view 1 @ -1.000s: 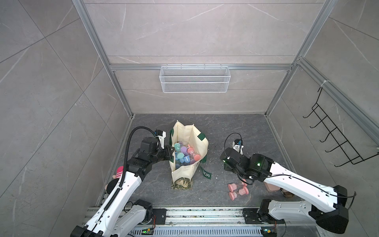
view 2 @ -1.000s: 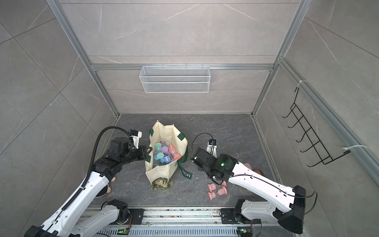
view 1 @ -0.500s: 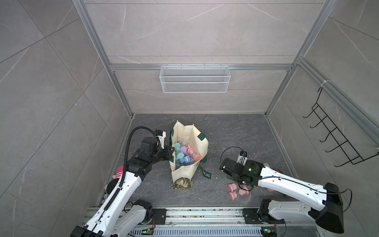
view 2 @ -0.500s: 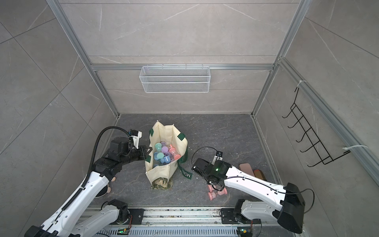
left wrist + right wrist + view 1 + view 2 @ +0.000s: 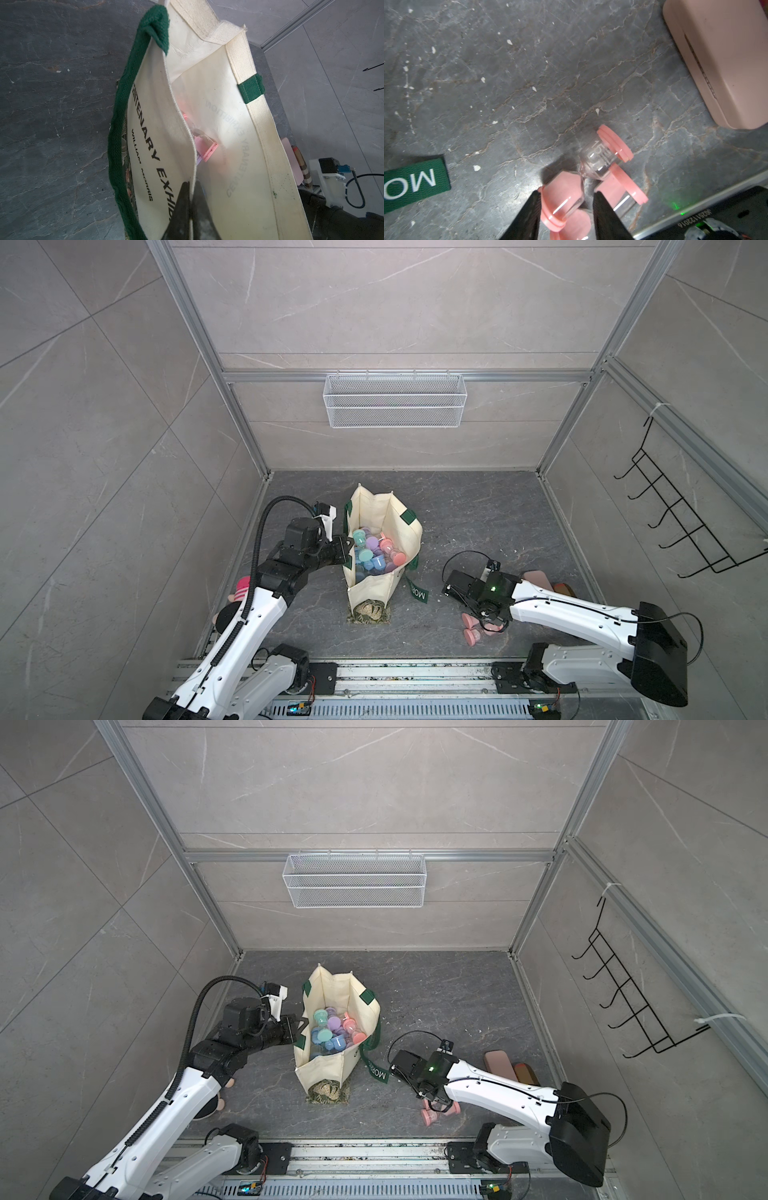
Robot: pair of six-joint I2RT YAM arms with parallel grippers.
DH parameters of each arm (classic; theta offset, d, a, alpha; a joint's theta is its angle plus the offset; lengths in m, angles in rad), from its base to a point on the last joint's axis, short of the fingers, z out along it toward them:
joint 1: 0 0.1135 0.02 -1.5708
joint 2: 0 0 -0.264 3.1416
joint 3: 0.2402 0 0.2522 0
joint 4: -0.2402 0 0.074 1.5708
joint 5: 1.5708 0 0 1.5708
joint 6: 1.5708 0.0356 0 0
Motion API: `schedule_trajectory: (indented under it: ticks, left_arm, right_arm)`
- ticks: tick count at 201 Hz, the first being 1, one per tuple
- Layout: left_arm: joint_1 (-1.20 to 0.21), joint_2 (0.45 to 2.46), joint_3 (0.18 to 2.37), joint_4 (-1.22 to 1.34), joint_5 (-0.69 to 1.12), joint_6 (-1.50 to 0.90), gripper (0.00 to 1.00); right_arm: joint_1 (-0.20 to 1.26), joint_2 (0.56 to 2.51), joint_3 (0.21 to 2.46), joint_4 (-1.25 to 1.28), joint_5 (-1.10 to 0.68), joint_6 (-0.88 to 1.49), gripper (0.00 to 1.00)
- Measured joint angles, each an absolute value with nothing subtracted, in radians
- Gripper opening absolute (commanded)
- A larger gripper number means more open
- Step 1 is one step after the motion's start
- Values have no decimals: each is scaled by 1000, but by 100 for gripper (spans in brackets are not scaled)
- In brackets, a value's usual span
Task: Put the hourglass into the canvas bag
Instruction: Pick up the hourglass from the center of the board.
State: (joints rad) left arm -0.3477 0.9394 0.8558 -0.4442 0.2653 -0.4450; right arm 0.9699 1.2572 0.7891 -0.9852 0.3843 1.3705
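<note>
Two arms at work here: the left gripper (image 5: 344, 549) had its jaws pinched together on the left rim of the canvas bag (image 5: 371, 593), which stood mid-worktop (image 5: 478, 522) with colourful hourglasses (image 5: 374, 558) inside. Down at the near right, the right gripper (image 5: 565, 194) had its jaws apart either side of a pink hourglass (image 5: 571, 187). It lay on its side among other pink ones (image 5: 623, 187), clear of the bag.

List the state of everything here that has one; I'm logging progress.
bag: upright, mouth open, coloured hourglasses inside
left gripper: shut on the bag's rim
pink hourglass: lying on the floor, not bagged
right gripper: jaws astride the pink hourglass, grip unclear
case: shut, lying flat
</note>
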Motion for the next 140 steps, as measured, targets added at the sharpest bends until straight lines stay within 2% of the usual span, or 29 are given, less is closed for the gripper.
schedule_trajectory:
  ticks: [140]
  left_arm:
    - [-348, 939, 856, -444, 265, -445, 0]
  right_arm:
    - [927, 1297, 710, -861, 324, 1369, 45]
